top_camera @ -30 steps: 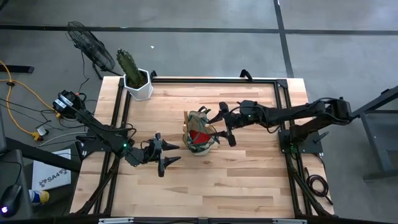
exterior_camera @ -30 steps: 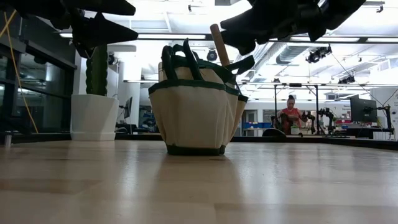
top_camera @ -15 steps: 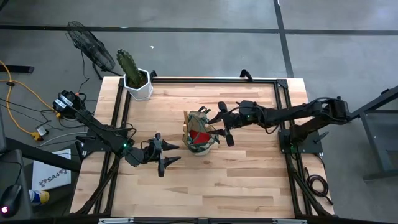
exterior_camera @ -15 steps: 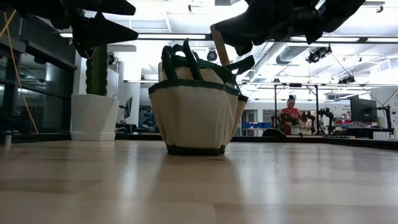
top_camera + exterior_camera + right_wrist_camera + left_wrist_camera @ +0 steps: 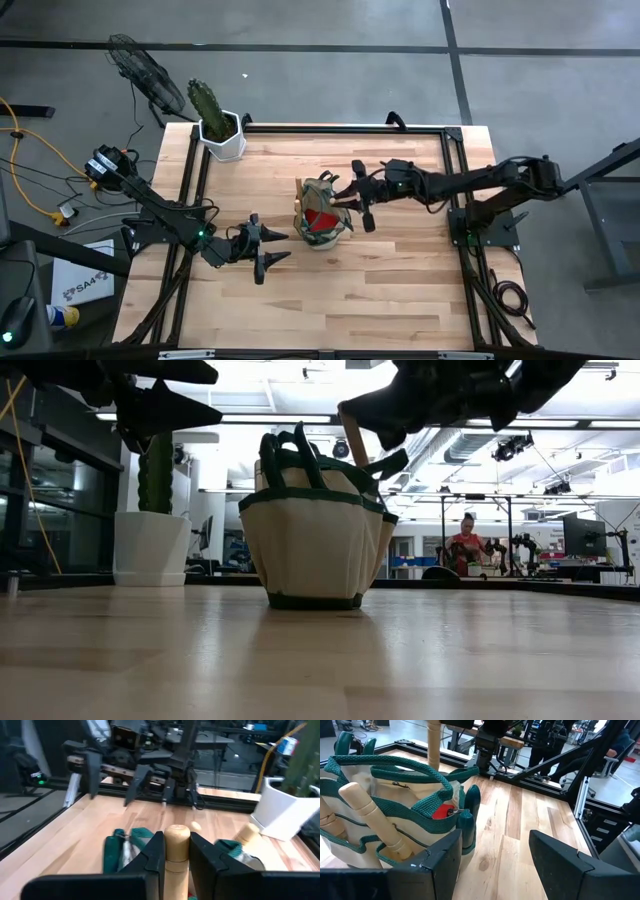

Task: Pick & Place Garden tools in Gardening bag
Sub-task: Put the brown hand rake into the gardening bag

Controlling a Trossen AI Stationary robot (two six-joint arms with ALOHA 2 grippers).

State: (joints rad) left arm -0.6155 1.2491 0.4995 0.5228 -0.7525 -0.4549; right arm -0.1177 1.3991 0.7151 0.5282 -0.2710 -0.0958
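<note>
Right end effector (image 5: 176, 851) pinches a wooden handle (image 5: 177, 845) at the bag's (image 5: 322, 213) three o'clock rim, its metal end hidden inside.

both arms are showing as dark, near-black jointed links, slim along the forearm and thicker at the base blocks bolted to the black frame rails. the left gripper (image 5: 266, 250) is ending in two broad, wedge-shaped black fingers (image 5: 436, 861) with flat angular faces, and a small green light is glowing on that arm's wrist. the right gripper (image 5: 175, 851) is showing two narrower black fingers with slanted inner edges.
</note>
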